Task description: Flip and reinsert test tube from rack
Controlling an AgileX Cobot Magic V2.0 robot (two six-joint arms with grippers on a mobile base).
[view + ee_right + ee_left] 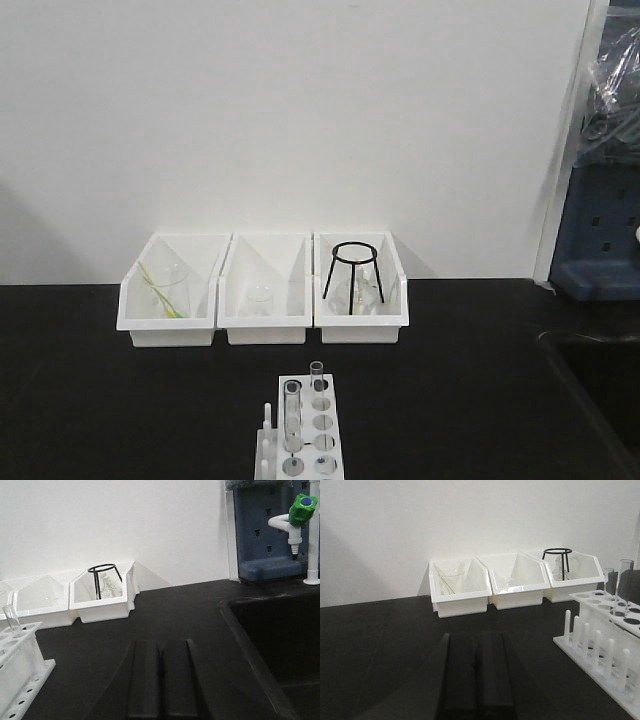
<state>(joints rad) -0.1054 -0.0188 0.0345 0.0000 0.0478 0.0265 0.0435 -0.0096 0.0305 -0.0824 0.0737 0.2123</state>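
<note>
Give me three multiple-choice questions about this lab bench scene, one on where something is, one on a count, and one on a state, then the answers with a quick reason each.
1. Where is the black wire tripod?
A. in the leftmost bin
B. in the rightmost bin
C. on the rack

2. How many test tubes stand in the rack?
A. one
B. two
C. four

3. What state is the left gripper in?
A. shut, holding nothing
B. shut on a tube
C. wide open

Answers:
1 B, the front view shows it inside the right bin of three.
2 B, a nearer test tube and a farther tube stand upright.
3 A, its fingers meet with nothing between.
</note>
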